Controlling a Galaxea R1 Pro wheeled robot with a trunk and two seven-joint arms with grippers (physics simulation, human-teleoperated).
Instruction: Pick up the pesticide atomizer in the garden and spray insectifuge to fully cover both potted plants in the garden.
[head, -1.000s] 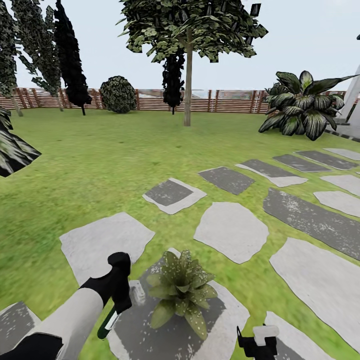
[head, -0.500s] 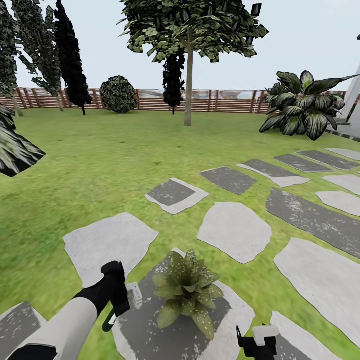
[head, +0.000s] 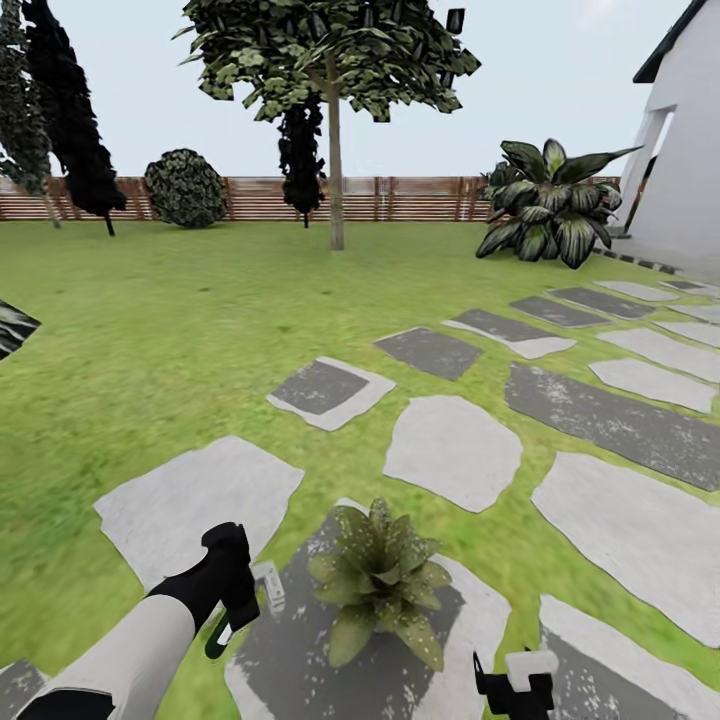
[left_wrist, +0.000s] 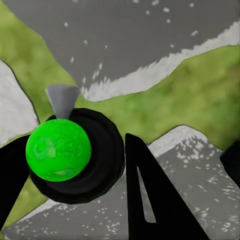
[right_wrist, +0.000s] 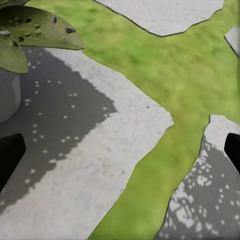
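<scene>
One potted plant (head: 383, 582), a low rosette of speckled green leaves, stands on a dark grey stepping slab (head: 300, 660) just in front of me. My left gripper (head: 236, 598) is shut on the pesticide atomizer (head: 222, 634) a little to the plant's left, with the white nozzle (head: 270, 588) towards the leaves. In the left wrist view the atomizer (left_wrist: 59, 149) shows a bright green body in a black ring and a grey cone. Low beside the plant's right side, my right gripper (head: 513, 682) is open and holds nothing. A leaf (right_wrist: 35, 27) and the grey pot (right_wrist: 7, 95) sit near its fingers.
Grey stepping slabs (head: 452, 450) run across the lawn (head: 170, 330) to the right, towards a white house wall (head: 685, 150). A big striped-leaf plant (head: 545, 205) stands by it. A tree (head: 334, 150), dark conifers (head: 75, 120), a bush (head: 185, 188) and the slatted fence (head: 400, 198) line the back.
The whole view has swung to the right, bringing the house wall in. My left arm has dropped slightly with the atomizer and still holds it beside the plant.
</scene>
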